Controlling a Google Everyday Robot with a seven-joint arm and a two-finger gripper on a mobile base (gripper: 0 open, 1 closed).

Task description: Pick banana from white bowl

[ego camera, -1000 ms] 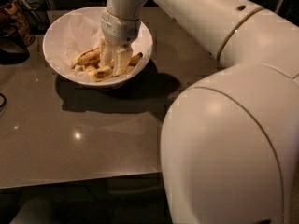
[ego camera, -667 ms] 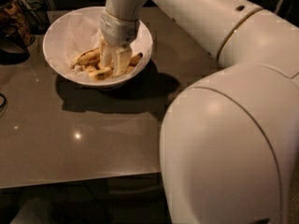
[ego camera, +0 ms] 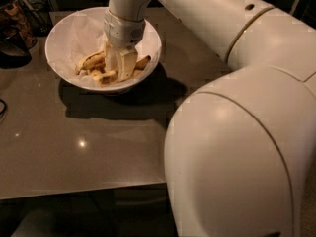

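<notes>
The white bowl [ego camera: 64,38] stands toward the back of the grey table, left of centre, lined with crinkled white paper. Several bananas lie in it. A dull yellow banana [ego camera: 92,61] with brown blotches lies left of the gripper; another end [ego camera: 142,62] shows to its right. I cannot tell which one is the longest, since the gripper covers the bowl's middle. My gripper [ego camera: 120,72] reaches straight down into the bowl among the bananas, its pale fingers [ego camera: 126,63] at their level.
The grey table [ego camera: 84,147] has its front edge near the bottom. Dark objects [ego camera: 12,31] stand at the far left beside the bowl. My large white arm [ego camera: 237,132] fills the right half of the view.
</notes>
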